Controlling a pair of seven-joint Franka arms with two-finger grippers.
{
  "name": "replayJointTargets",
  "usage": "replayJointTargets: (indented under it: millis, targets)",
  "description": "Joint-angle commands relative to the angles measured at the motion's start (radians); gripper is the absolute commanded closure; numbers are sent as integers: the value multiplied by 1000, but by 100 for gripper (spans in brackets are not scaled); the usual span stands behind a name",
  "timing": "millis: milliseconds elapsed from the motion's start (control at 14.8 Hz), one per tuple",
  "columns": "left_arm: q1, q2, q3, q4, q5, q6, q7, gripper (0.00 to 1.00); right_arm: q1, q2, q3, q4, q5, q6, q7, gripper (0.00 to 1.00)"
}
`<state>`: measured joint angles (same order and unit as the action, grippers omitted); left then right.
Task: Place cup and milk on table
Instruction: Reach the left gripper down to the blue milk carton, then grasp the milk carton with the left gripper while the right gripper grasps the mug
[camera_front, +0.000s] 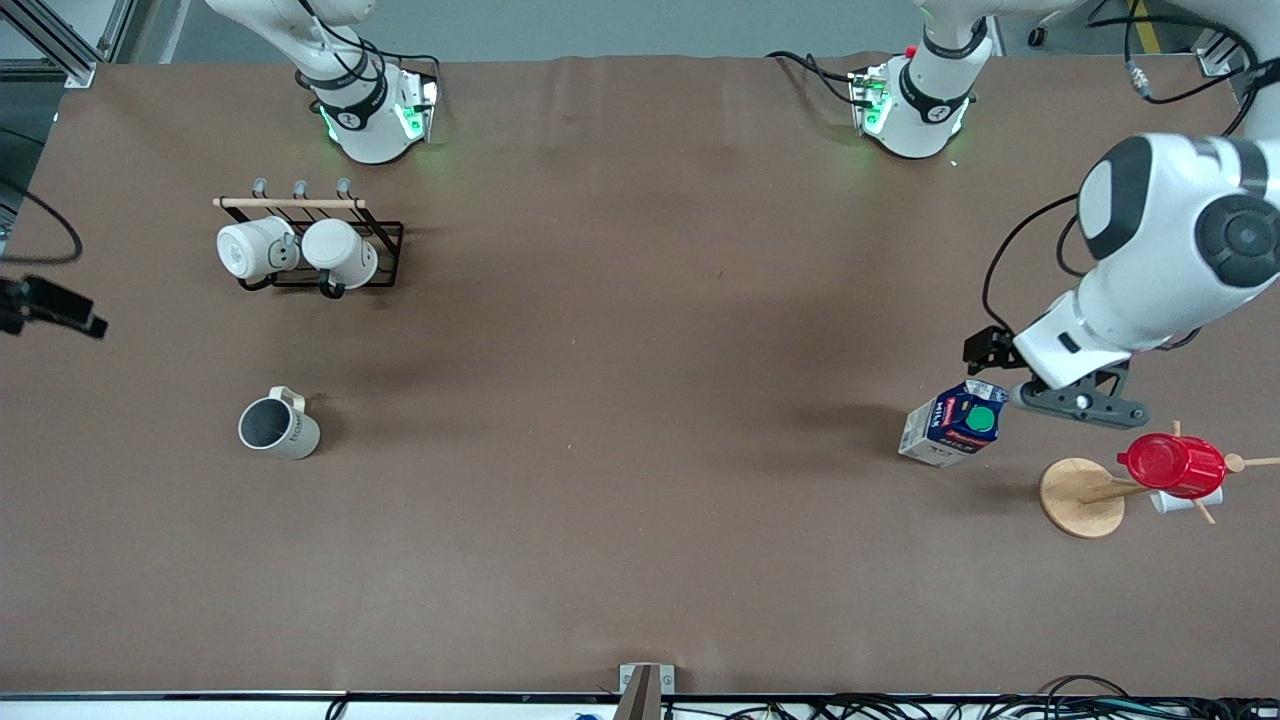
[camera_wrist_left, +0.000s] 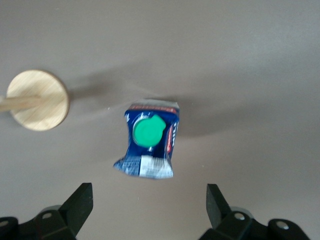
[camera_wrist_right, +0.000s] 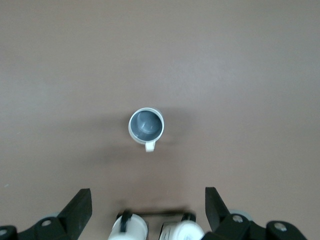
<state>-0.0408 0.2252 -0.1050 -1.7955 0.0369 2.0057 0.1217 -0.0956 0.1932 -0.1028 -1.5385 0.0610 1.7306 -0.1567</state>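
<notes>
The milk carton (camera_front: 952, 428) stands on the bench (camera_front: 640, 500) at right centre of the front view, directly below the left end effector (camera_wrist_left: 150, 207), which is spread wide and holds nothing. The cup (camera_front: 277, 425) stands at lower left, under the right end effector (camera_wrist_right: 148, 207), likewise spread wide and empty.

The bench (camera_front: 620, 450) wears a matt brown sheet, faintly creased. The cup (camera_front: 278, 426) looks glazed ceramic, the milk (camera_front: 952, 424) printed carton with a smooth plastic cap. The disc (camera_front: 1080, 497) is pale wood.
</notes>
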Motion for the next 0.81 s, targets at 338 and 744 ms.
replayJointTargets:
  millis: [338, 744]
  targets:
    - [9, 108, -1, 10, 0, 110, 107, 5, 7, 161, 8, -359, 6, 542, -93, 0]
    - [6, 152, -1, 10, 0, 146, 108, 31, 28, 227, 8, -446, 0, 739, -181, 0]
